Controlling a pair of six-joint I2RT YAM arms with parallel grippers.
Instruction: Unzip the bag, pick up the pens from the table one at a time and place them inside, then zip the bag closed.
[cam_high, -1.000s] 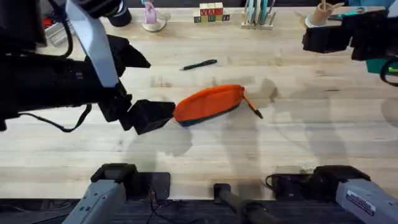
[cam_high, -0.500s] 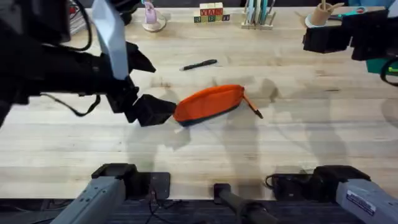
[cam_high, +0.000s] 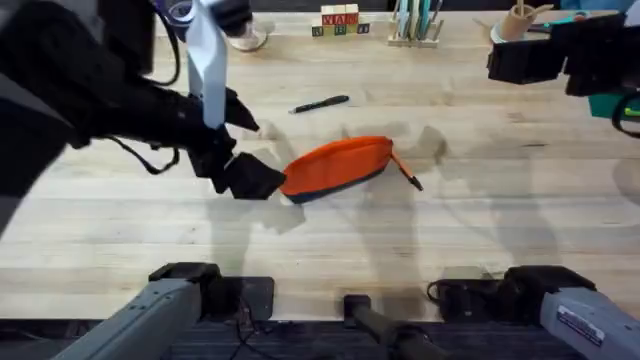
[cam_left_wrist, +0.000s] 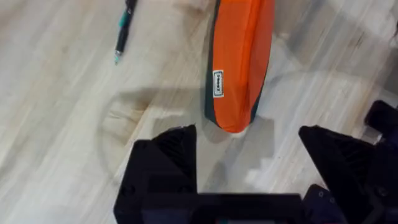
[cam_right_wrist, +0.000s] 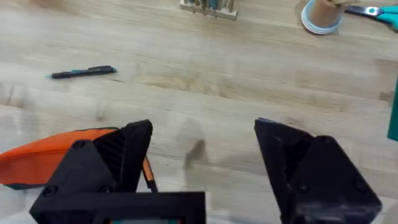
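lying just beyond spread left fingers, untouched: bag.

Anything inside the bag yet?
Cannot tell: the bag looks zipped shut, so its inside is hidden. One black pen lies on the table behind it.

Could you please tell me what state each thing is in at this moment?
bag: zipped shut, lying on its side on the table, pull tab trailing off one end.
black pen: lying flat on the table, beyond the bag, untouched.
left gripper: jaws open, empty, at the bag's end opposite the pull tab.
right gripper: jaws open, empty, raised clear of the bag.
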